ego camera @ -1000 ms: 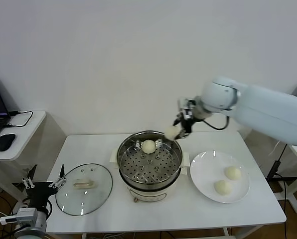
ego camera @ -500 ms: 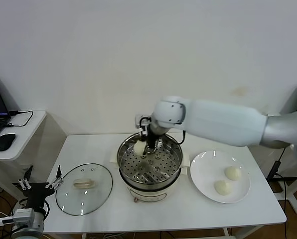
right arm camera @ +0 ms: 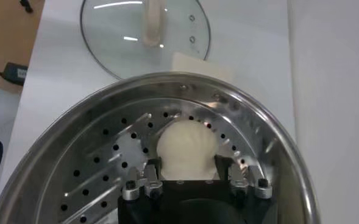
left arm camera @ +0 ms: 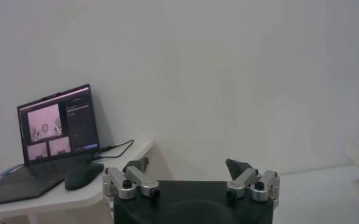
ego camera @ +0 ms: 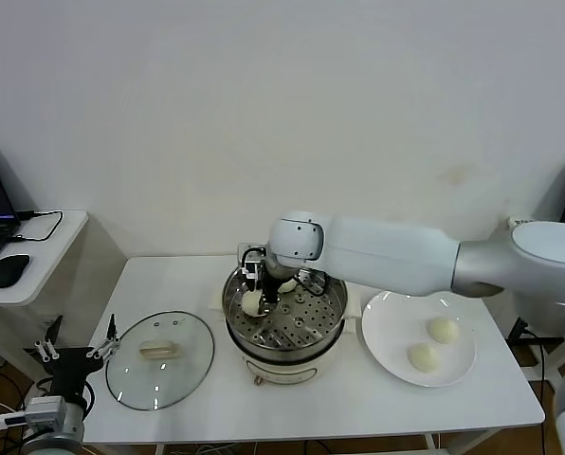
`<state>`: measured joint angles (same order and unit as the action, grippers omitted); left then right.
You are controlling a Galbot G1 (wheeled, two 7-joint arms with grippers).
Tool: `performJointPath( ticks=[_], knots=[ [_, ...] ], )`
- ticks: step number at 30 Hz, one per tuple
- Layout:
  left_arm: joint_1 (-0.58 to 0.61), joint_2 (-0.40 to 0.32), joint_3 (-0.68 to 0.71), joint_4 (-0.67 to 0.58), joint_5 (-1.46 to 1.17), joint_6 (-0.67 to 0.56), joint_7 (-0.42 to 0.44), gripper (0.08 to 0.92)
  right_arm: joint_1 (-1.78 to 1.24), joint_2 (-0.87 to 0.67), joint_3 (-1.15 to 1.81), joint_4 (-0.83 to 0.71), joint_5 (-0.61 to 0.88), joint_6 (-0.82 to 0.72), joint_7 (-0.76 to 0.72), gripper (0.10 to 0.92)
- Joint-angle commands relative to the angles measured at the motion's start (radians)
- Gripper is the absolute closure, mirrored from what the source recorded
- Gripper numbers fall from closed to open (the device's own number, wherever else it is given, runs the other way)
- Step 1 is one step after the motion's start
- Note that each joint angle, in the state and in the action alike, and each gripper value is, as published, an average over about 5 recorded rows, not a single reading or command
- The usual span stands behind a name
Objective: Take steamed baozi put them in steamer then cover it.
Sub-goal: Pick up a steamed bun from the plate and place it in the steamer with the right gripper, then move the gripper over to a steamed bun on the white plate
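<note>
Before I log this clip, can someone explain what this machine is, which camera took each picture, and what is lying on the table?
This is a robot with two arms, each ending in a claw. The wide picture comes from a camera on its head, looking down at a white table. The other two come from cameras on its wrists.

On the table stand a steel steamer, a glass lid lying flat to the robot's left of it, and a white plate holding two baozi.

The right claw reaches into the steamer. Its wrist camera shows a baozi sitting on the perforated floor between the fingers, which look parted around it, so it seems to be letting go. Another baozi lies partly hidden behind the arm.

The left claw waits open, raised beside the table, facing a laptop.
</note>
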<state>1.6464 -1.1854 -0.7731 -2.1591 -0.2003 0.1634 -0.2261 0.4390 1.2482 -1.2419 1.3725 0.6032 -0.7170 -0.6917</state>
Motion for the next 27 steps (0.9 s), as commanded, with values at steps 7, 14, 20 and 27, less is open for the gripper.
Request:
performJointPath(
  ticks=[7, 14, 20, 27],
  knots=[
    [-0.005, 0.005, 0.003, -0.007, 0.000, 0.002, 0.000, 0.177, 0.150, -0.121, 0.018, 0.056, -0.026, 0.047, -0.147, 0.206],
    [-0.005, 0.012, 0.006, -0.019, -0.002, 0.003, 0.001, 0.177, 0.299, -0.390, -0.030, 0.170, -0.204, 0.262, -0.393, 0.203],
    [0.003, 0.020, 0.008, -0.027, -0.004, 0.002, 0.002, 0.177, 0.309, -0.662, -0.062, 0.302, -0.346, 0.369, -0.470, 0.203],
    [0.005, 0.020, 0.018, -0.026, 0.002, 0.002, 0.002, 0.177, 0.150, -0.879, -0.003, 0.368, -0.500, 0.427, -0.473, 0.203]
  ],
)
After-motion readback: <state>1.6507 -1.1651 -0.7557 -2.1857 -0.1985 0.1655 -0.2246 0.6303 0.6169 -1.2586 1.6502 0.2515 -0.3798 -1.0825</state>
